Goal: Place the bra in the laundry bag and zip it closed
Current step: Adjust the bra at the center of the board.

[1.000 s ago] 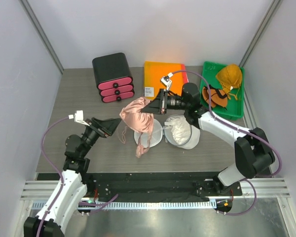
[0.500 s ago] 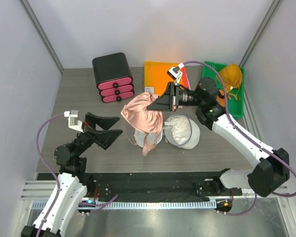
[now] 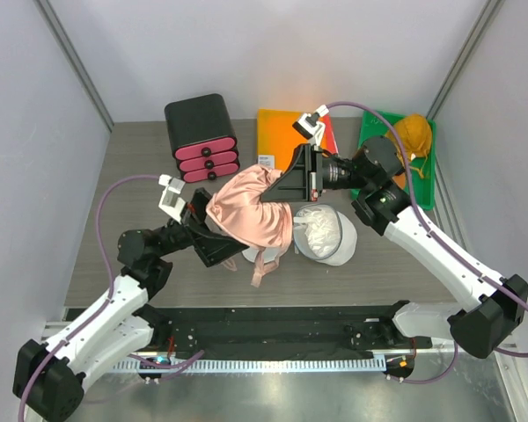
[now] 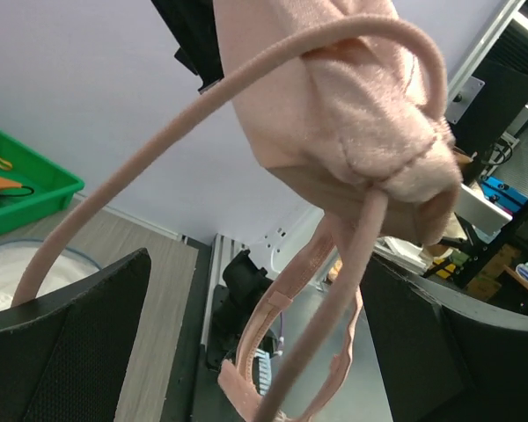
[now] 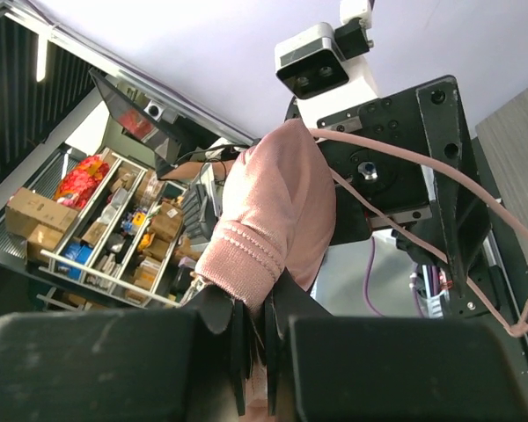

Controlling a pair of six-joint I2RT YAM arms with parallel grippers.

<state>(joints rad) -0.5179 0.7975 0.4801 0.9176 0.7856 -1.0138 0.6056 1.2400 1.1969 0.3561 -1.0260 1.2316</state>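
The bra is hanging in the air above the bench, and it is covering most of the left half of the laundry bag. Only a thin piece of that half's rim is showing under the pink cloth. The other half is lying open just beside it, to the right. The zipper is too small to make out from above.

The right gripper is clamping the upper edge of the bra. In the right wrist view its fingers are pinching together on a fold of the pink fabric. The left gripper is standing wide apart at the bra's left side, and from above the cloth is partly hiding its tips. In the left wrist view a strap is hanging down between the two fingers; I cannot tell whether it is touching them.

Bare bench is showing to the left of the left arm and to the right of the bag. The black drawer box, the orange board and the green tray are standing along the far edge, well apart from the bag. The right arm is cutting off part of the tray. Grey walls are closing both sides.
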